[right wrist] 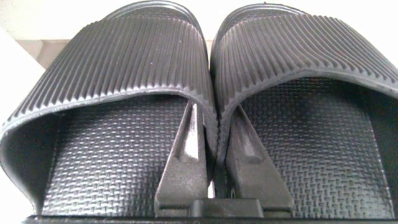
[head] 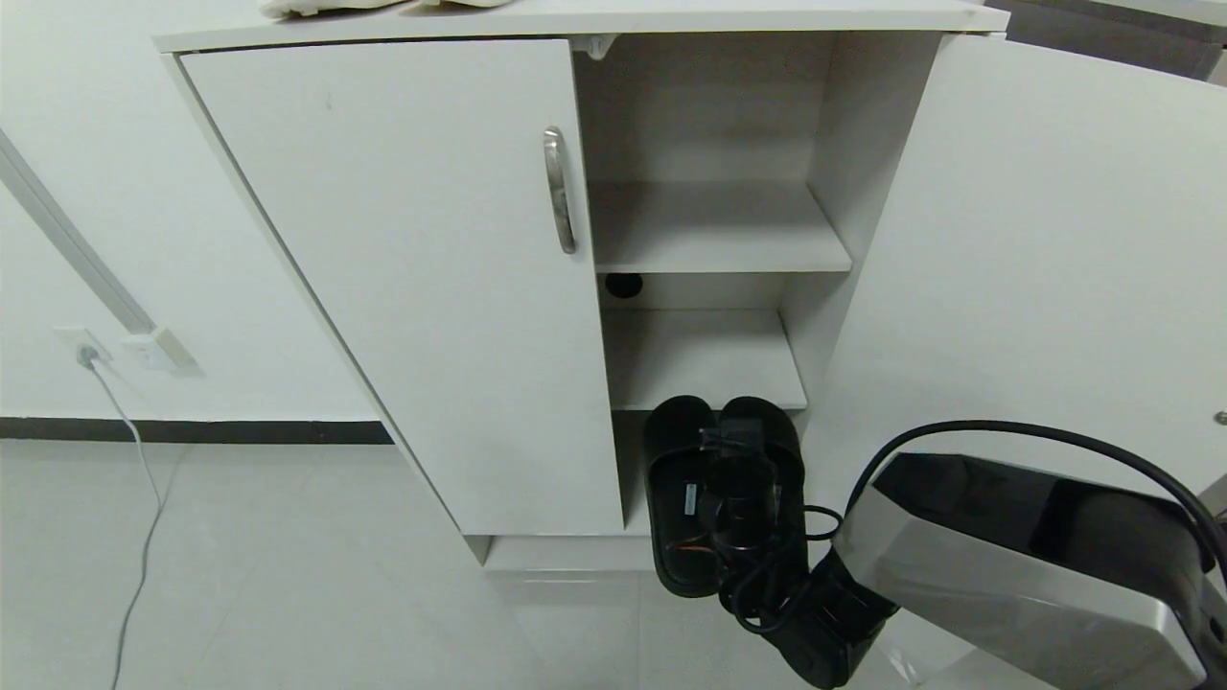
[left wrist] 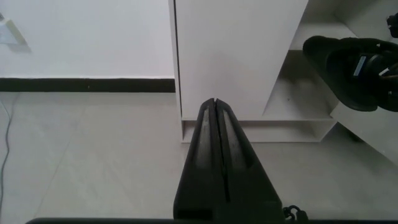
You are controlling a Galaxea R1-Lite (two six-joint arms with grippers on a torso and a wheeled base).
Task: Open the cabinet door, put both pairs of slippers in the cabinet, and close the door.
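Right gripper (right wrist: 216,107) was clamped on the black slippers (head: 682,508). In the right wrist view one finger sat inside each slipper, pinching the two adjoining side walls together, so the pair hung as one. Left gripper (left wrist: 214,106) had its fingers pressed together with nothing between them, low over the floor and facing the foot of the cabinet.

Cabinet (head: 767,17): white, standing against the wall. Right door (head: 1035,268) was swung wide open, so the opening step was judged done. Left door (head: 403,287) was shut, with a metal handle (head: 560,190) at its inner edge. Upper shelf (head: 714,225) and lower shelf (head: 705,359) showed behind the open door.

Black slippers: held in front of the bottom compartment (head: 628,470), toes pointing in, heels out toward the robot. From the head view I could not tell whether the toes had crossed the threshold or whether the soles touched anything. Judged: first pair at the mouth of the cabinet, not yet set down or released.

Pale soft items (head: 326,6) lay on the cabinet top, cut off at the edge of the head view. They were possibly the second pair, but I could not confirm it.

Left to do, as judged: place and release this pair, fetch and stow the second pair, close the right door. Roughly a third along.
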